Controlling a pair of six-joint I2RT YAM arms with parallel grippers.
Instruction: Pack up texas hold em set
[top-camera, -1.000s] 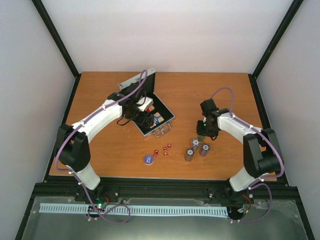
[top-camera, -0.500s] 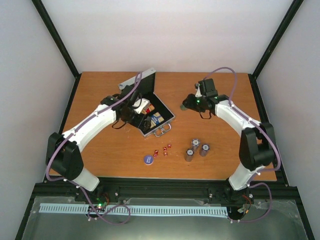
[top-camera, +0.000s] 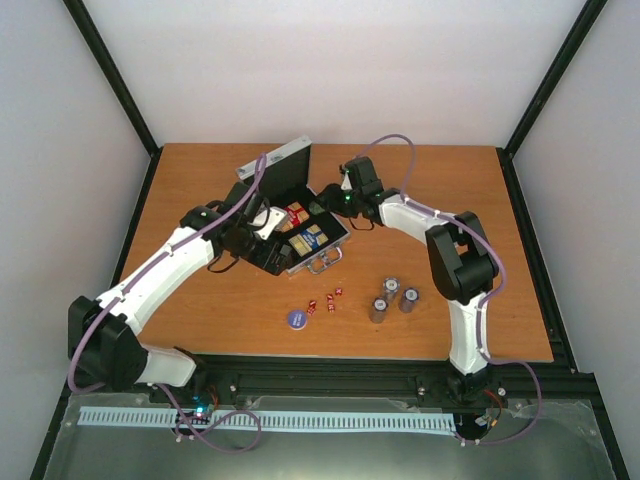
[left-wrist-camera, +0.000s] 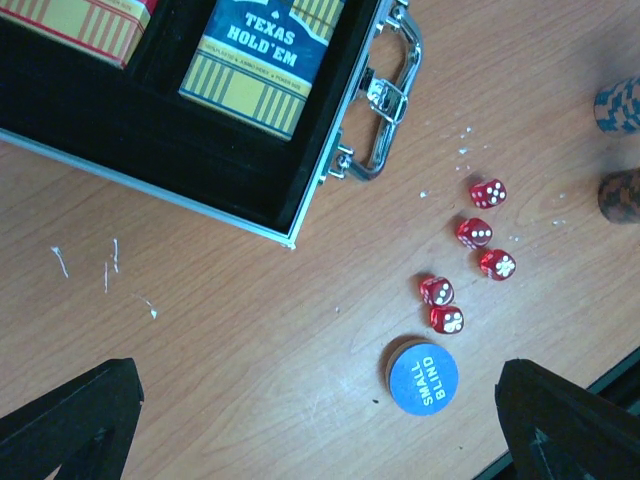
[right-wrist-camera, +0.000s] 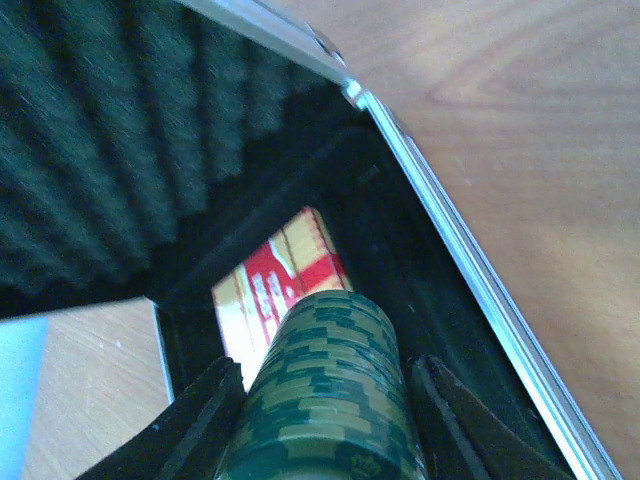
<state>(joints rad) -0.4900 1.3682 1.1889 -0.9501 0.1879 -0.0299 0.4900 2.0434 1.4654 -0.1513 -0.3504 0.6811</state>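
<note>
The silver case (top-camera: 340, 232) lies open at the table's middle, its lid (top-camera: 281, 163) up. A red card box (top-camera: 295, 213) and a blue-yellow card box (top-camera: 311, 238) lie inside. My right gripper (top-camera: 335, 198) is shut on a green chip stack (right-wrist-camera: 330, 390) and holds it over the case's black interior, above the red card box (right-wrist-camera: 280, 290). My left gripper (top-camera: 268, 232) hovers wide open and empty at the case's near-left corner. The left wrist view shows the blue disc (left-wrist-camera: 422, 377), several red dice (left-wrist-camera: 470, 265) and the case handle (left-wrist-camera: 385, 100).
Three more chip stacks (top-camera: 391, 299) stand on the table right of the dice (top-camera: 325, 300). The blue disc (top-camera: 296, 318) lies near the front edge. Black frame posts stand at the table's corners.
My right gripper has lifted a chip stack from the group at the right and carried it left to above the open case. My left gripper has drawn back toward the case's near-left side.
</note>
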